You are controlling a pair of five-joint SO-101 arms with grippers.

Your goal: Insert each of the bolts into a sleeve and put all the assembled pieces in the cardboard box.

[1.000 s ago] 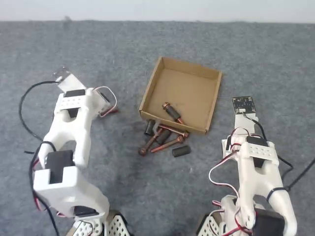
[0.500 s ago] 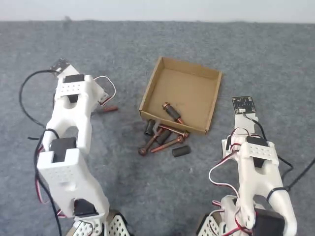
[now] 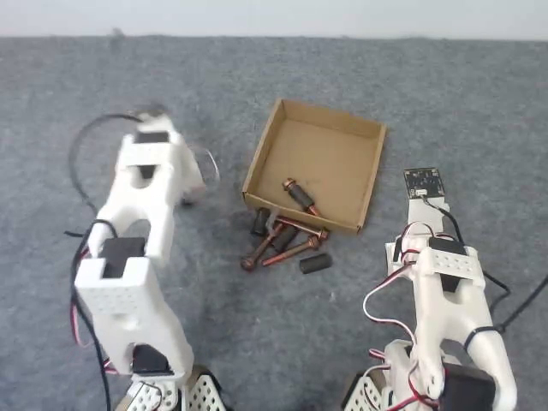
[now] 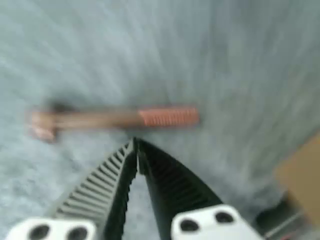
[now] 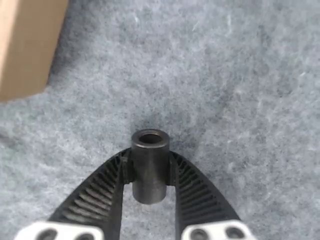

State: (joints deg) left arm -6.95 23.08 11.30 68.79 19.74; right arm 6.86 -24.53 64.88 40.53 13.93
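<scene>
1. The cardboard box point(image 3: 330, 158) sits open on the grey bench point(image 3: 428, 94), between the two arms and a little beyond them.
2. Inside the box, close to its front wall, lies one assembled piece point(image 3: 300, 195), a bolt with a dark sleeve on it.
3. Just outside that same front wall there is a small heap of loose bolts point(image 3: 289, 251) and dark sleeves point(image 3: 315, 263), some touching each other.
4. The left arm point(image 3: 141, 188) stands off the box's side wall, on its own side of the bench. The left jaws are clenched tight on nothing. A lone bolt point(image 4: 115, 118) lies flat on the bench crosswise just past their tips, with a corner of the box off to one side.
5. The right arm point(image 3: 445, 274) stands by the box's opposite front corner. The right jaws are grasping a held sleeve point(image 5: 149, 172) by its sides, with its open bore pointing out past the tips. I cannot tell whether it touches the bench.
</scene>
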